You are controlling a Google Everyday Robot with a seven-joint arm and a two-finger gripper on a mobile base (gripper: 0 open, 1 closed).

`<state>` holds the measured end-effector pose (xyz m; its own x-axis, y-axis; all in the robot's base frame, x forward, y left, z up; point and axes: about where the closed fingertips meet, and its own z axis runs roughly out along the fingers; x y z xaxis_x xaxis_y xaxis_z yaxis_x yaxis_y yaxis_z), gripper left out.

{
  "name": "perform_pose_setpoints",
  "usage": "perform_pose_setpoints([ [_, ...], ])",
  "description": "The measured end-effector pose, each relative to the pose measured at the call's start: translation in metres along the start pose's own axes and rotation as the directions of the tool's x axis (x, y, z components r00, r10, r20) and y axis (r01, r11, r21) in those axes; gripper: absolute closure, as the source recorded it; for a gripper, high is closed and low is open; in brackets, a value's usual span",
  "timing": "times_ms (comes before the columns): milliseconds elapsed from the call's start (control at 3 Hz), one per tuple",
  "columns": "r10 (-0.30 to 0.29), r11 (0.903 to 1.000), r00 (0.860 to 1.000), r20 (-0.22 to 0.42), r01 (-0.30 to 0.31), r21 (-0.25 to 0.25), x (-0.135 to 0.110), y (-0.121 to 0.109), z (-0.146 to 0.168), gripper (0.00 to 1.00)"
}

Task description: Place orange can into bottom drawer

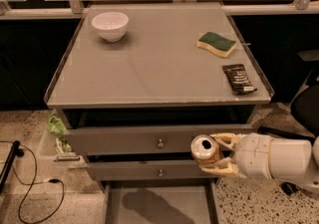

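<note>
Orange can [206,149] hangs tilted, silver top toward the camera, clamped btwn the pale fingers of the gripper [215,154], in front of the upper drawer fronts [149,141] and above the open bottom drawer [159,205], right side. White arm [271,158] reaches in level from the right.

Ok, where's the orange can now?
The orange can is at lower right in the camera view, held by the gripper in front of the upper drawers, above the open bottom drawer.

arm [271,157]: reaches in from right, level | tool [213,154]: lower right, clamped around orange can [204,148]
</note>
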<state>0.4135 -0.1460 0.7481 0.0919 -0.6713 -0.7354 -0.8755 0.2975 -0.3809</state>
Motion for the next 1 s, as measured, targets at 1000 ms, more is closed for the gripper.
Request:
perform_pose_setpoints([
  [1000, 0.064, 0.9888, 0.988, -0.137, -0.081, -0.125, 0.131, 0.075, 0.071, 1.00],
])
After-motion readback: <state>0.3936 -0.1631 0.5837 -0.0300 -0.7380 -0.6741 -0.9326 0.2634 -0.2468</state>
